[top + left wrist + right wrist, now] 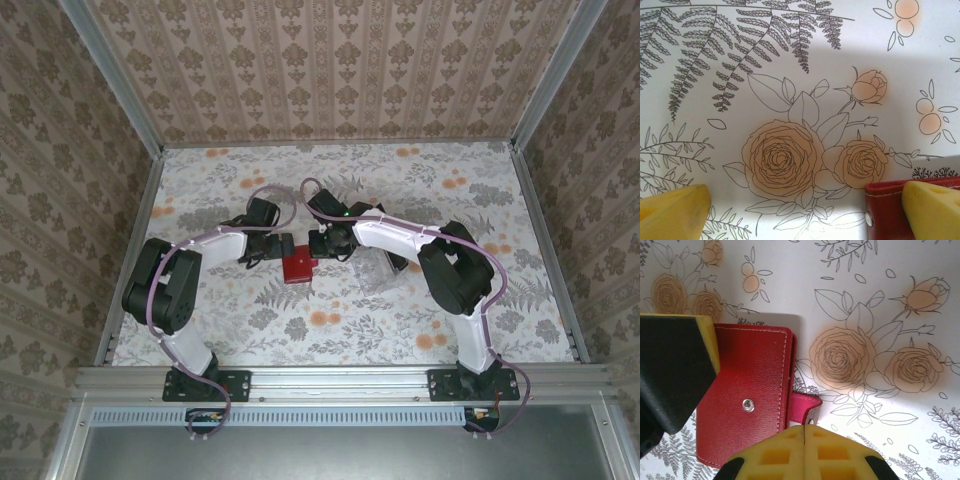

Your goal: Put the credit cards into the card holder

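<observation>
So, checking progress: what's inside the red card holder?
The card holder is folded shut; only its red cover, snap and strap show. The inside is covered, so what it holds cannot be seen.

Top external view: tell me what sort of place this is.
Probably a lab robot test cell: patterned walls in metal framing, floral-print table, left arm and right arm bolted to a near rail.

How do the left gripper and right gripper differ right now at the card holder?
The left gripper is open, fingers wide apart; the right gripper is shut, pads pressed together. The left gripper has one finger at the card holder's edge; the right gripper sits at its clasp strap, pinching or not I cannot tell. Both are close over the card holder.
</observation>
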Available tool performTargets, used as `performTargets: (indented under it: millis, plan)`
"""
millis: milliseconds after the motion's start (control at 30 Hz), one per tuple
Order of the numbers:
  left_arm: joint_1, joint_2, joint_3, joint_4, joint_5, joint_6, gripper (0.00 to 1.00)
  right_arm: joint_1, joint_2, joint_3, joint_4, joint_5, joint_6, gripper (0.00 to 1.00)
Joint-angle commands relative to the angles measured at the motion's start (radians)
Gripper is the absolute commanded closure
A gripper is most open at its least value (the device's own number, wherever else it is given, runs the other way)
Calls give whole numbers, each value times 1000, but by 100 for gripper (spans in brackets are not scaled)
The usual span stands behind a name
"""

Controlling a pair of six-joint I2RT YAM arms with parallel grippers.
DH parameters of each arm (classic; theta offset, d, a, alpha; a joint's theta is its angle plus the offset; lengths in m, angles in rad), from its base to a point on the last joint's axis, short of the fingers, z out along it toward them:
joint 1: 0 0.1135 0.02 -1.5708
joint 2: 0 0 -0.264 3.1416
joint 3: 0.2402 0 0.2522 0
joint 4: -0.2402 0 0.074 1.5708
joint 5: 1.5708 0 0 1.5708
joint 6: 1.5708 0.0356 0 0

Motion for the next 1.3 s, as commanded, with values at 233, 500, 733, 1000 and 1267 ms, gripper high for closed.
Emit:
performTargets:
  millis: [233,500,733,1000,1267]
  plan:
    - [-3,13,-38,-16,5,-2,1,5,-19,-10,88,-118,51,100]
    - [-4,17,-47,-6,12,-5,0,12,19,-8,131,-165,79,100]
    - [-4,19,-49,0,16,-8,0,23,62,15,134,-177,85,100]
    - [-4,24,-51,3,19,-9,1,31,100,28,142,-188,94,100]
    - [-3,25,-53,6,20,-10,1,30,90,22,145,-179,98,100]
